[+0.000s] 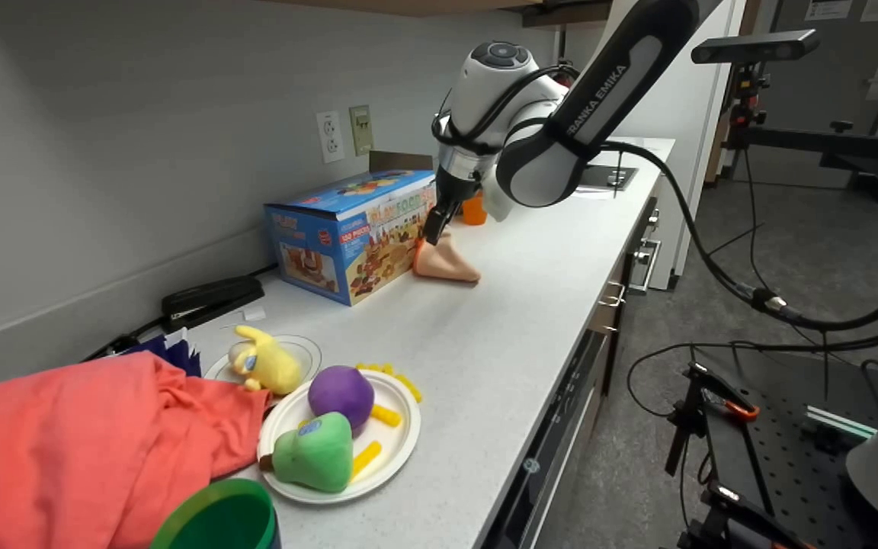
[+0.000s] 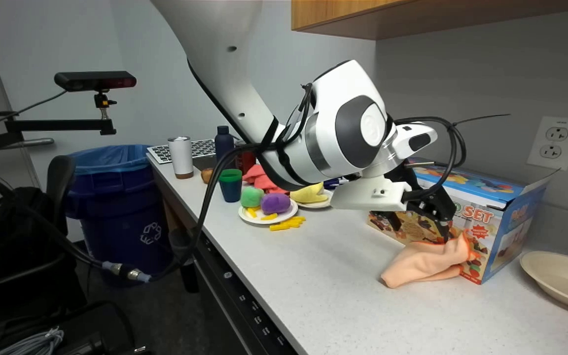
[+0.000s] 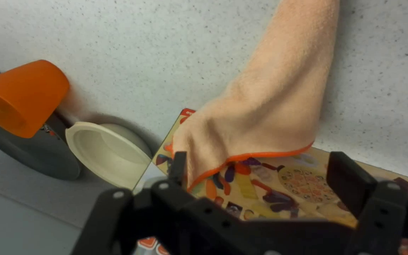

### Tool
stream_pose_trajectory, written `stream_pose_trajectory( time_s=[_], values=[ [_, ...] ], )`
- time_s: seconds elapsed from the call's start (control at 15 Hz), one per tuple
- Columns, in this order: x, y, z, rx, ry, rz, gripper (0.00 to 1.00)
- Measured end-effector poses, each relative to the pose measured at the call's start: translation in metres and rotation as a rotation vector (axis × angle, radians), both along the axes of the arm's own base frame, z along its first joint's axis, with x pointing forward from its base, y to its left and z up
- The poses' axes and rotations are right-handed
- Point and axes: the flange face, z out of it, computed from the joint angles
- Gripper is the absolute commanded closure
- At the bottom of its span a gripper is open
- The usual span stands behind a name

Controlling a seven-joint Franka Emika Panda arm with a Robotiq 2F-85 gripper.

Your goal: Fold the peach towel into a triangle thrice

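The peach towel with an orange edge lies crumpled and partly folded on the counter against the toy food box, in both exterior views (image 1: 445, 261) (image 2: 424, 264). In the wrist view the towel (image 3: 271, 95) runs from the top edge down to its orange border, which leans up against the box. My gripper is open, with its fingers wide apart in the wrist view (image 3: 259, 157). Its left finger there is at the towel's raised corner; I cannot tell whether they touch. In an exterior view the gripper (image 2: 421, 228) is just above the towel, close to the box.
The play food box (image 1: 347, 236) stands against the wall beside the towel. A cream bowl (image 3: 108, 152) and an orange cup (image 3: 27, 95) stand past the box. A plate (image 1: 401, 450) with toy food, a red cloth (image 1: 104, 450) and a green cup (image 1: 218, 518) are further along the counter.
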Motion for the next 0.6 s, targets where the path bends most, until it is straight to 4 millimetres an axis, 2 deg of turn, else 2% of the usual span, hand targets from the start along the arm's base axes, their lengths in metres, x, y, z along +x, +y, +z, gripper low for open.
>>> stream_pose_trajectory(
  time_s=[0.27,0.6],
  values=[
    [0.002,0.027,0.013,0.044,-0.01,-0.016,0.0],
    [-0.011,0.058,0.052,0.125,0.002,-0.066,0.0]
  ],
)
